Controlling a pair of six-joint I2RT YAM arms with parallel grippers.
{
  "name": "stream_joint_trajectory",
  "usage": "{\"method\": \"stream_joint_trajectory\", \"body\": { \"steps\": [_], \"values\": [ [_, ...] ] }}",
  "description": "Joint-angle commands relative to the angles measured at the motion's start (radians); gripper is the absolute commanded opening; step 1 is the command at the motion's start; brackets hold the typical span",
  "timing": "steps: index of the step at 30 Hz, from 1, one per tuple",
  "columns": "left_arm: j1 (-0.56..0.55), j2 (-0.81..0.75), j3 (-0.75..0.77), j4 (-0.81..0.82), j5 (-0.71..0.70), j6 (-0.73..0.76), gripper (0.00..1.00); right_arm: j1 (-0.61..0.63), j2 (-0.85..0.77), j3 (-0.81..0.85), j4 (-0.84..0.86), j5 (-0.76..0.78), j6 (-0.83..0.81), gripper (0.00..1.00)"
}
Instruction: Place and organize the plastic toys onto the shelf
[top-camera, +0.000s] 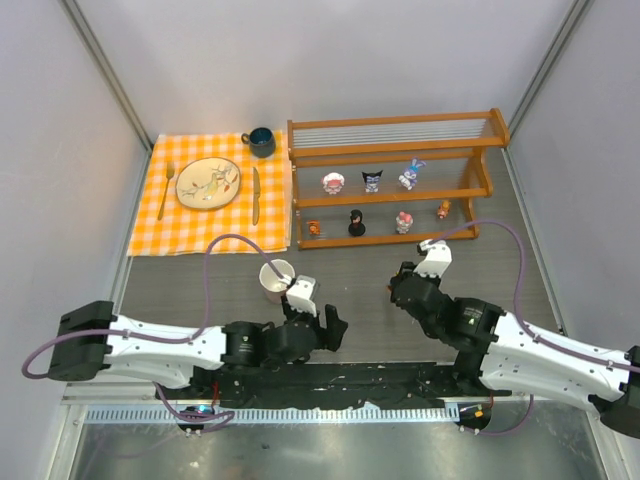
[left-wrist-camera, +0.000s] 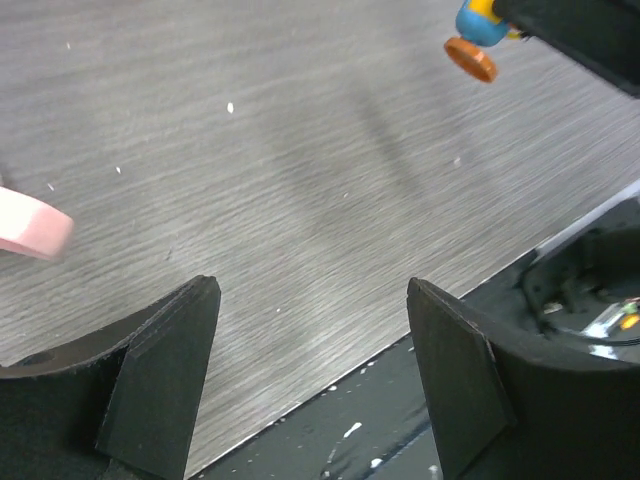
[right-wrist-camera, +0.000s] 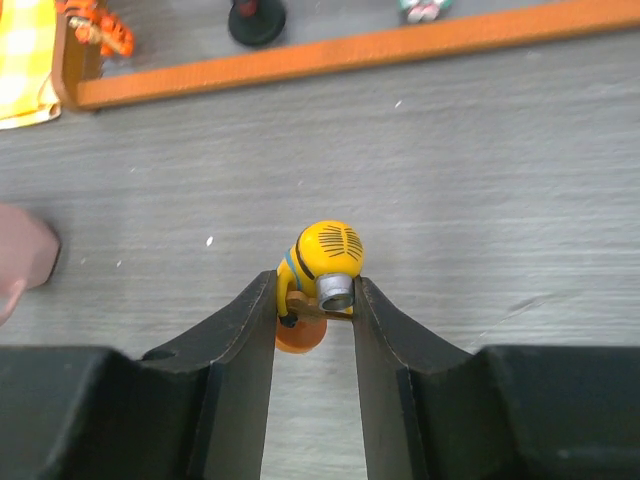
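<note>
**Yellow toy clamped in right gripper, short of the shelf**

Pinched sideways between the fingers of the right gripper: yellow figurine with blue trousers and orange base. Head pointed toward the shelf, over bare grey table in front of the bottom rail.

Already standing on the shelf's upper tier: pink-white toy, upper black toy, blue-white toy. On the lower tier: orange toy, lower black toy, pink-red toy, brownish toy.

Left gripper released, jaws wide apart around nothing, low over the table near its front edge. Just beside it, white-and-pink mug.

Left of the shelf, orange checked cloth with plate, fork and knife. Dark mug at the cloth's far corner.
</note>
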Motion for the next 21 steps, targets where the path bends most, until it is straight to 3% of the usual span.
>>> {"method": "stream_joint_trajectory", "body": {
  "steps": [1, 7, 11, 21],
  "values": [
    [0.0, -0.099, -0.005, -0.041, -0.087, 0.019, 0.8, -0.072, -0.004, 0.085, -0.013, 0.084, -0.22, 0.13],
    [0.0, -0.176, -0.036, -0.066, -0.11, 0.003, 0.81, -0.234, 0.084, 0.188, -0.015, 0.076, -0.325, 0.06],
    [0.001, -0.183, -0.048, -0.072, -0.109, -0.009, 0.81, -0.386, 0.155, 0.298, -0.007, 0.043, -0.366, 0.06],
    [0.018, -0.228, -0.014, -0.092, -0.147, 0.071, 0.82, -0.618, 0.342, 0.449, 0.158, -0.025, -0.553, 0.06]
  ]
}}
